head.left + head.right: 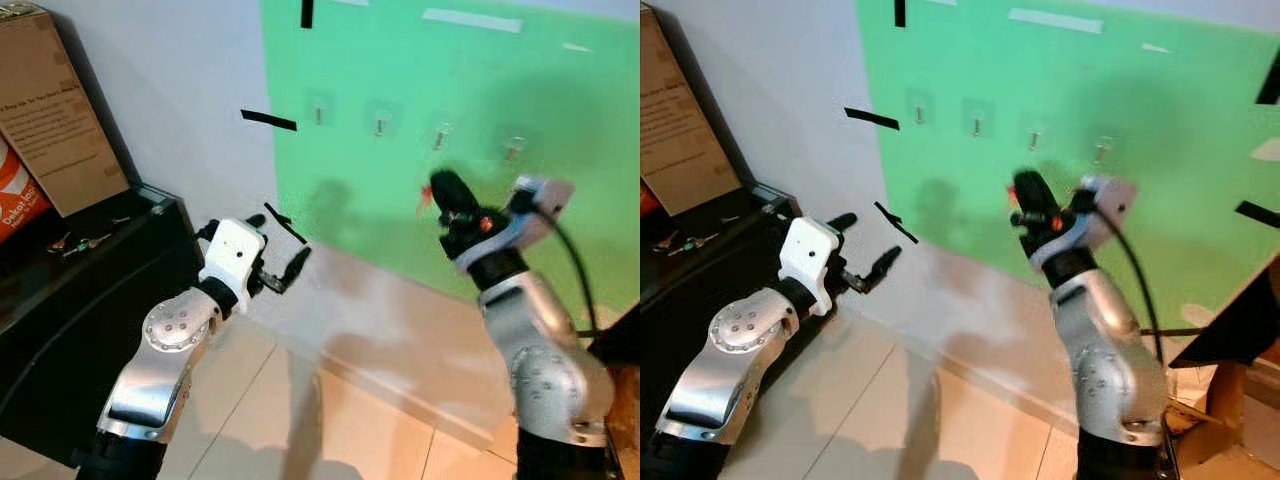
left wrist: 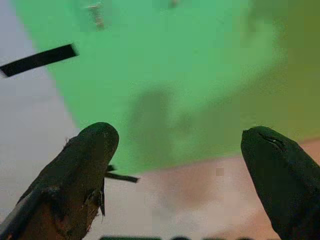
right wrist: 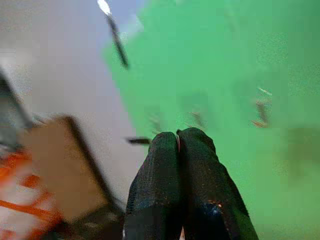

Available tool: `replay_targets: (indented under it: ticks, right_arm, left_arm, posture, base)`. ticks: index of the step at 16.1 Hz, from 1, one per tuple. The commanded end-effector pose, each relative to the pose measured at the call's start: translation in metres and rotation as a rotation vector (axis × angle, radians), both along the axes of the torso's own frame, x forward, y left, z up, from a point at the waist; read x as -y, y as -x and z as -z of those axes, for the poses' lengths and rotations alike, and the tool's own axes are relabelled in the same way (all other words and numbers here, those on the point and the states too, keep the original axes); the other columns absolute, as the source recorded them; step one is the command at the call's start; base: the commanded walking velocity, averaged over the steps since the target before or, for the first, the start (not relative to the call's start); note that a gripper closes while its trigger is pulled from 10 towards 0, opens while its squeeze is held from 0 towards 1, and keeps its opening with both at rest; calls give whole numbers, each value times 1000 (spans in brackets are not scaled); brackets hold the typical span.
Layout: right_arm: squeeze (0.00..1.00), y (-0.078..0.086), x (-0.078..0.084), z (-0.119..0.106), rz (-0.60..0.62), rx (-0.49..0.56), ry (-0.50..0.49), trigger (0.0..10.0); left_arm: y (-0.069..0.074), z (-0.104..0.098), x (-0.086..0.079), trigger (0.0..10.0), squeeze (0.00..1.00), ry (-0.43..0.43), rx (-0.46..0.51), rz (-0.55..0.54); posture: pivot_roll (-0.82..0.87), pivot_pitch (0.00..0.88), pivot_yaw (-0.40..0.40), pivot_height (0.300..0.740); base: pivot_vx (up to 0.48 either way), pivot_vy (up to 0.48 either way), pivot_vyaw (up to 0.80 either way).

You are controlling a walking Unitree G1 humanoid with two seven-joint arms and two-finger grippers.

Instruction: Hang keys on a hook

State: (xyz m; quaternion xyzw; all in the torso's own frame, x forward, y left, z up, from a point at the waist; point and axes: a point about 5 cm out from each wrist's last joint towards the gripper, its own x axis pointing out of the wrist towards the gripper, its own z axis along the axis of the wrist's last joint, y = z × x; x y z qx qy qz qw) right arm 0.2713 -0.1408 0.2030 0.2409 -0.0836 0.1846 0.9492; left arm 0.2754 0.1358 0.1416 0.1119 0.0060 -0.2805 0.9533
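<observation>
Four small clear hooks sit in a row on the green wall panel (image 1: 400,60): the left hook (image 1: 318,112), two middle ones (image 1: 380,124) (image 1: 441,135), and the right hook (image 1: 514,149). My right gripper (image 1: 441,187) is raised in front of the panel, just below the third hook, fingers (image 3: 165,165) pressed shut. A small red bit of the keys (image 1: 424,201) sticks out beside its tip; the rest is hidden. My left gripper (image 1: 278,242) is held out lower left, open and empty, pointing at the wall.
A black cabinet (image 1: 90,300) stands at my left with loose keys (image 1: 80,242) and a cardboard box (image 1: 55,110) on it. Black tape strips (image 1: 268,120) mark the wall. A tiled floor (image 1: 330,420) lies below, and a cable (image 1: 575,270) trails from my right wrist.
</observation>
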Motion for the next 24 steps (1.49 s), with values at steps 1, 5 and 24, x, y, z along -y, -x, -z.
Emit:
replay_targets:
  ticks: [1, 5, 24]
  right_arm:
    - [0, 3, -3, -10, -73, 36, -63, 10000]
    - [0, 20, -11, -24, -337, 123, -213, 10000]
    - [0, -7, 18, 27, 281, -56, 360, 10000]
  left_arm:
    - [3, -4, 0, 10000, 0, 0, -2, 37]
    - [13, -6, 5, 10000, 0, 16, -29, 148]
    - [-9, -2, -4, 10000, 0, 17, 55, -163]
  posture:
    - [2, 0, 30, 740]
    - [5, 0, 28, 740]
    - [-6, 0, 26, 740]
  base:
    - [0, 0, 0]
    - [0, 0, 0]
    - [0, -46, 0]
